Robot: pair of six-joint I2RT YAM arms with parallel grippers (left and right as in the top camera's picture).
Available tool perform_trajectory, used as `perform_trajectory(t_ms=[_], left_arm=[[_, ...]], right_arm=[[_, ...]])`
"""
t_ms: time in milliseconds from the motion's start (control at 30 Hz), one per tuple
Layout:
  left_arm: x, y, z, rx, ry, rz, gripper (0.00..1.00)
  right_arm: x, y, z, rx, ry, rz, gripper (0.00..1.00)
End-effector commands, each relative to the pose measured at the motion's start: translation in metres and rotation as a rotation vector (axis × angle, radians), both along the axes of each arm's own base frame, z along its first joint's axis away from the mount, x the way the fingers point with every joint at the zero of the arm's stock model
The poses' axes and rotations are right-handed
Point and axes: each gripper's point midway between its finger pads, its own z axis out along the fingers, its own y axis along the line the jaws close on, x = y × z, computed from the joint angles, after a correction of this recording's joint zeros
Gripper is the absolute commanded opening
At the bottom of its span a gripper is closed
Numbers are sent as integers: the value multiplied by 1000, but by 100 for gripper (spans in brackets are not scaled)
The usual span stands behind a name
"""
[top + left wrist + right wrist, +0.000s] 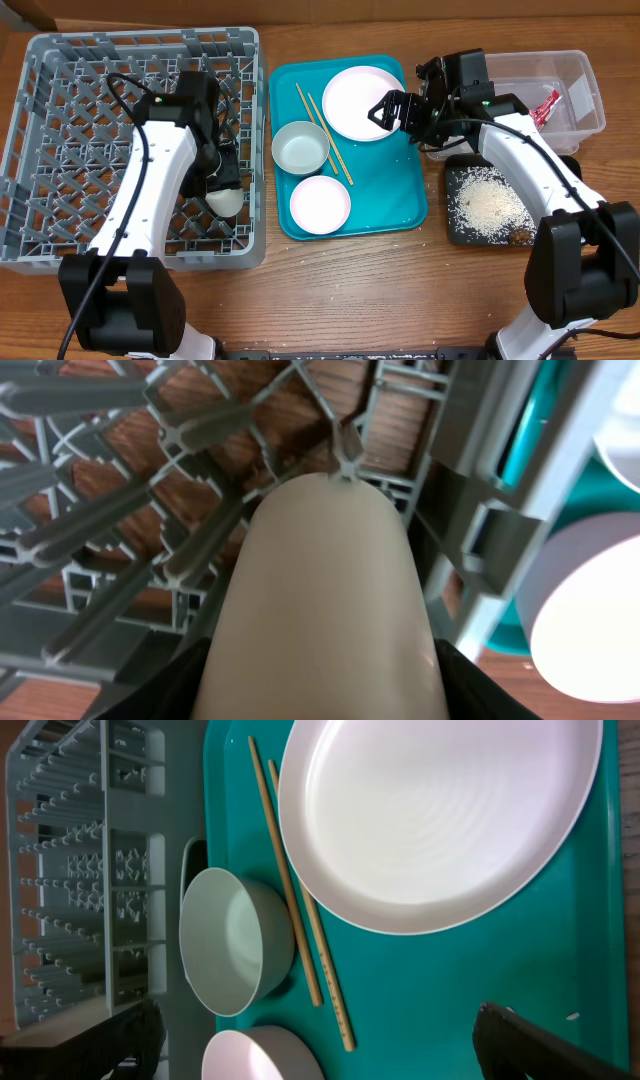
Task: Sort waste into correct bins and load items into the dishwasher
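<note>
Wooden tabletop [400, 290]: left jaws grasp small white cup [224, 202] inside large grey plastic lattice dish rack [60, 100]; right jaws, spread empty, hover above pale round plate [355, 100] on teal tray [390, 205].

Brown wood-grain table [400, 290], evenly lit from above, with faint sheen. Tan flat panel [25, 12] at far left corner.

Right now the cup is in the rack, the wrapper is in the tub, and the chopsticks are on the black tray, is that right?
No. The chopsticks lie on the teal tray, between the plate and a bowl; the overhead view shows it. The cup is in the rack and the wrapper in the tub.
</note>
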Motion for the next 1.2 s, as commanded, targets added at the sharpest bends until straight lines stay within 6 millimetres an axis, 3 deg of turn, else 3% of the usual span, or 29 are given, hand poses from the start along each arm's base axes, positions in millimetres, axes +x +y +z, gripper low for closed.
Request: perform_trajectory(t_ms=[0,33,100,200,367,500,600,733,833,1067,1167], left_arm=[[7,4,-12,26,-27,22,55],[9,4,-14,21,-35,22,68],[11,0,-17,1,-44,21,84],[13,-2,-15,-14,-51,20,96],[27,-13,9,-72,-106,7,96],[53,-19,48,-102,-218,-1,95],[83,-31,83,-170,-363,-19,96],[121,-56,122,-316,-560,-68,97],[138,-62,135,-354,-640,-65,96],[157,-88,156,-380,-761,-131,95],[162,-103,165,-394,-807,-165,96]], right_arm=[[2,-1,1,-8,-10,1,100],[2,-1,1,-8,-8,0,100],[1,-1,0,-10,-2,1,100],[-1,-1,0,-11,6,1,100],[-1,-1,-1,-10,8,1,100],[-2,4,6,21,-2,21,100],[-5,4,19,28,-22,22,100],[-20,0,51,27,-53,18,100],[-34,-9,81,6,-98,-11,100],[-75,-31,150,-24,-224,-89,100],[-91,-36,167,-23,-257,-96,100]])
